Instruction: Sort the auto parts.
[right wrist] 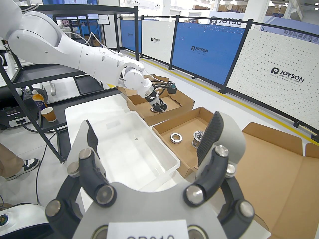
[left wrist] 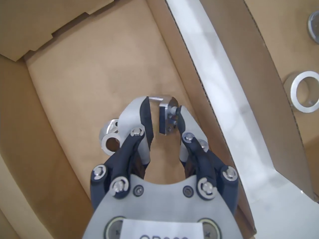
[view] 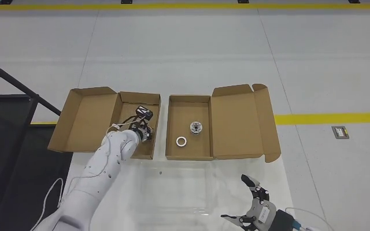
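**Left gripper at a part in the left box; right gripper spread wide**

I find the left gripper point(left wrist: 163, 104) low inside the left box point(left wrist: 99, 63), its jaws partly spread. A small metal part point(left wrist: 167, 120) sits between them. It touches one finger, and a gap shows on the other side. I cannot tell whether the part rests on the box floor. Just beside the gripper a metal bushing point(left wrist: 111, 141) lies on the floor, half hidden behind a finger.

The right box point(view: 188, 107) stands beside the left one, with a strip of counter point(left wrist: 211, 75) between them. It holds a ring point(view: 181, 140) and a hub-like part point(view: 196, 127), which lie near each other but do not touch. The hub's detail is too small to make out from above.

A clear tray point(right wrist: 159, 138) lies on the counter in front of both boxes. A tiny dark speck in it cannot be identified.

The right gripper point(right wrist: 153, 125) hangs at the near side of the counter, well apart from the boxes. Its jaws are wide apart and hold nothing. The top view cuts off its wrist.
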Robot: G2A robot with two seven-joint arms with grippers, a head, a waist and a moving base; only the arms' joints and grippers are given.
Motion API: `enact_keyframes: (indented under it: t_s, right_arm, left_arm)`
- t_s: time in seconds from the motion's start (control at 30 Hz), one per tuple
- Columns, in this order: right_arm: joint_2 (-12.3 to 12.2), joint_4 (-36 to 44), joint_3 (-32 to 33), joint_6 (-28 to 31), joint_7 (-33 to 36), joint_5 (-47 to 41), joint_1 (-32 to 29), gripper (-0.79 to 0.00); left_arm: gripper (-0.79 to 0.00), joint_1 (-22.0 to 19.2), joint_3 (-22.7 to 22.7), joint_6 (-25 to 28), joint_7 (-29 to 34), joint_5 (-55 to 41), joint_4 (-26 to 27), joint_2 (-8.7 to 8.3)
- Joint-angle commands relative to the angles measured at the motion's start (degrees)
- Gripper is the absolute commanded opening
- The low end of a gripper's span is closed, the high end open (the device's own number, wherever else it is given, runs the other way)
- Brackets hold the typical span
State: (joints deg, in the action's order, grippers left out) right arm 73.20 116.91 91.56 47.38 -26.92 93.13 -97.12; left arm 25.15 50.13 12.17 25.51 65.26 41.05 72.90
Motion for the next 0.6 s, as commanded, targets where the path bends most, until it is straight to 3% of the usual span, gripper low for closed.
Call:
enact_keyframes:
  t_s: [0.0,0.1,0.23,0.4,0.57]
  right_arm:
    - [0.0,0.0,0.0,0.0,0.0,0.0,0.0,0.0]
    - [0.0,0.0,0.0,0.0,0.0,0.0,0.0,0.0]
    - [0.0,0.0,0.0,0.0,0.0,0.0,0.0,0.0]
    - [0.0,0.0,0.0,0.0,0.0,0.0,0.0,0.0]
    - [0.0,0.0,0.0,0.0,0.0,0.0,0.0,0.0]
  left_arm:
    - [-0.416,-0.1,0.3,0.2,-0.7,-0.1,-0.1,0.03]
    - [-0.413,0.3,1.0,0.6,-1.7,0.2,1.6,-0.2]
    - [-0.413,2.4,3.7,1.9,-2.2,0.1,7.6,-1.39]
    - [-0.413,9.0,10.1,3.4,0.1,0.2,21.1,-4.11]
    - [-0.413,18.7,19.1,6.2,3.1,-2.4,36.9,-6.87]
